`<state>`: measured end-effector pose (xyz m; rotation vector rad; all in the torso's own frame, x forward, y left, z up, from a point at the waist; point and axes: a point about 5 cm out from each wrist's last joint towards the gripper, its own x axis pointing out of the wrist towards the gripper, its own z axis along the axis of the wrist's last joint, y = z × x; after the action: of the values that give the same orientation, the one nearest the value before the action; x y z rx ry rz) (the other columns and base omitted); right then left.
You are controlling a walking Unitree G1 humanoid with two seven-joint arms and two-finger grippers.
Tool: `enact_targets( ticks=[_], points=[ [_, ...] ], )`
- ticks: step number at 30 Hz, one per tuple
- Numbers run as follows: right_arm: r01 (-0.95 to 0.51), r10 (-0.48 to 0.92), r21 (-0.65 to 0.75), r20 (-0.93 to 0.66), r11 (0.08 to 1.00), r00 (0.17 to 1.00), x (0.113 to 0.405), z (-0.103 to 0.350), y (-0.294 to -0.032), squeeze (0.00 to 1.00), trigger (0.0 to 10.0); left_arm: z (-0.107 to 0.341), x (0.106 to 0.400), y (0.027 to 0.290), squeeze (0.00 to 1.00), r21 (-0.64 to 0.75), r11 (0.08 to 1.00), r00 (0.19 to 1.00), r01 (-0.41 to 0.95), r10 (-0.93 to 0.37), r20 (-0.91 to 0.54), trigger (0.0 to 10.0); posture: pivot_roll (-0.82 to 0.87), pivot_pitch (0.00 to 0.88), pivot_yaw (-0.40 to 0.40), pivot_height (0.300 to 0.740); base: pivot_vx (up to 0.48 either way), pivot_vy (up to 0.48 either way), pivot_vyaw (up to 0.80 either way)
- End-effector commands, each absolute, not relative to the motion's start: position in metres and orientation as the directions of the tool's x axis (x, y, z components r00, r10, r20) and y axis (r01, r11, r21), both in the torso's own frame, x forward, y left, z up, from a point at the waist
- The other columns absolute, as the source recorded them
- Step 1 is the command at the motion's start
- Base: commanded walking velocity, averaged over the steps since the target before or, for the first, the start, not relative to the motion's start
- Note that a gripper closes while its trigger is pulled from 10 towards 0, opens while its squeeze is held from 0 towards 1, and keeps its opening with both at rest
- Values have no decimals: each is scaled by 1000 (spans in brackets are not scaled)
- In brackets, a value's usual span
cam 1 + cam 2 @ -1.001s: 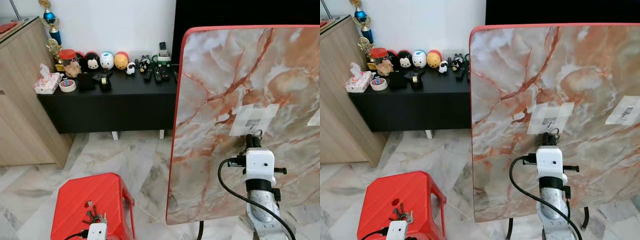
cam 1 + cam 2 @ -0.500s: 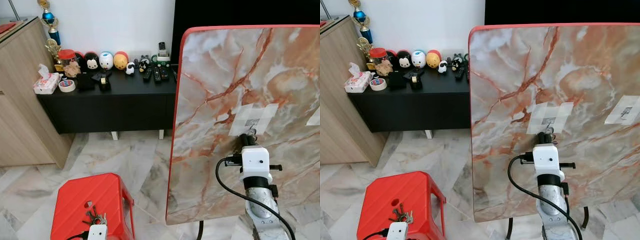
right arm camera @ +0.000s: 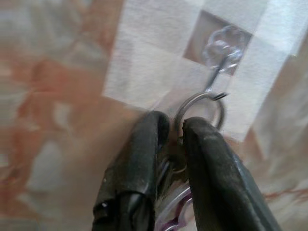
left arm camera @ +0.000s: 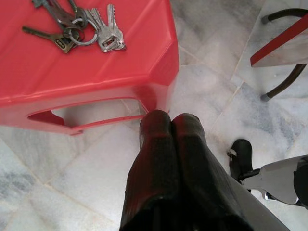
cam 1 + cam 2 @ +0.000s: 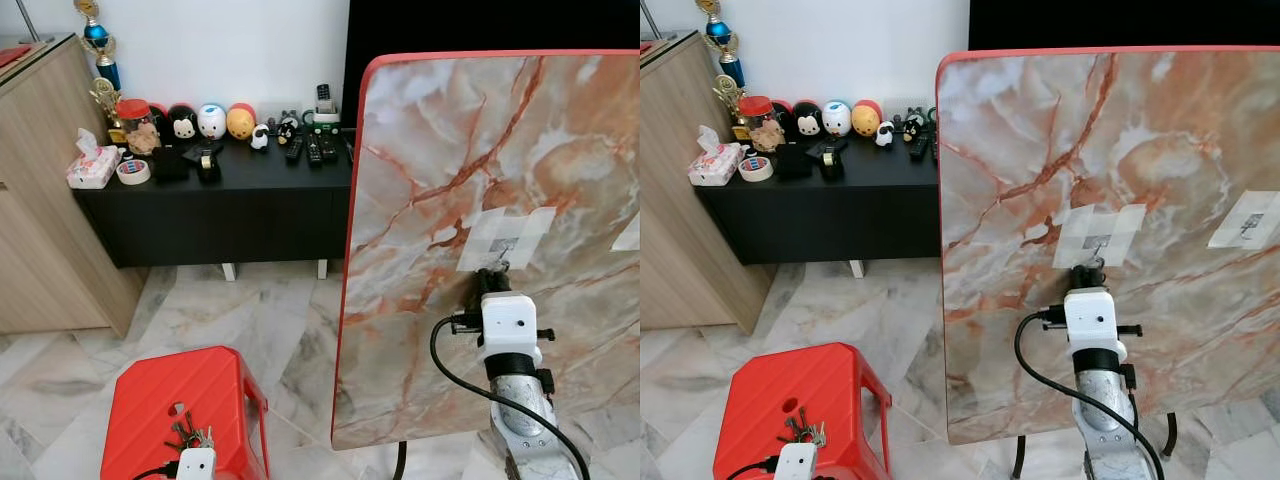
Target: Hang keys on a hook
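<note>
An upright marble board (image 5: 500, 150) carries a small clear hook (image 3: 217, 72) on a white tape patch (image 5: 507, 238). My right gripper (image 3: 175, 127) is raised against the board just under the hook, shut on a metal key ring (image 3: 198, 111). The ring's top meets the hook's bent tip, and more keys hang hidden between the fingers. A second bunch of keys (image 4: 79, 31) lies on a red plastic stool (image 5: 160, 395). Low beside the stool's edge, over the floor, my left gripper (image 4: 171, 119) is shut on nothing.
A black low cabinet (image 5: 220, 205) with toys, remotes and a tissue pack stands against the far wall. A wooden cupboard (image 5: 40, 200) stands at the left. The board rests on a dark metal frame (image 4: 284, 77). Marble floor lies between the stool and the cabinet.
My right gripper has crept across the board a little with the key ring, closer to the hook. The left arm and the keys on the stool have not moved.
</note>
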<state>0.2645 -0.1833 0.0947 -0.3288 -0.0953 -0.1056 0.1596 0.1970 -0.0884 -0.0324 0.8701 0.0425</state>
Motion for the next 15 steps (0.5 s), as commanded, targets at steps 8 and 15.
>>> enact_targets(
  ticks=[8, 15],
  points=[
    [-16, 41, -302, 76, 953, 996, 250, 89, -174, 0, 10000, -91, 153, 199, 0, -13, 999, 627, -46, 19, -779, 10000, -24, 0, -44, 740, 0, 0, 0],
    [-60, 46, -229, -65, 972, 997, 239, 65, -181, 0, 10000, -90, 155, 197, 0, -17, 999, 634, -39, 12, -773, 10000, -34, 0, -39, 740, 0, 0, 0]
  ],
)
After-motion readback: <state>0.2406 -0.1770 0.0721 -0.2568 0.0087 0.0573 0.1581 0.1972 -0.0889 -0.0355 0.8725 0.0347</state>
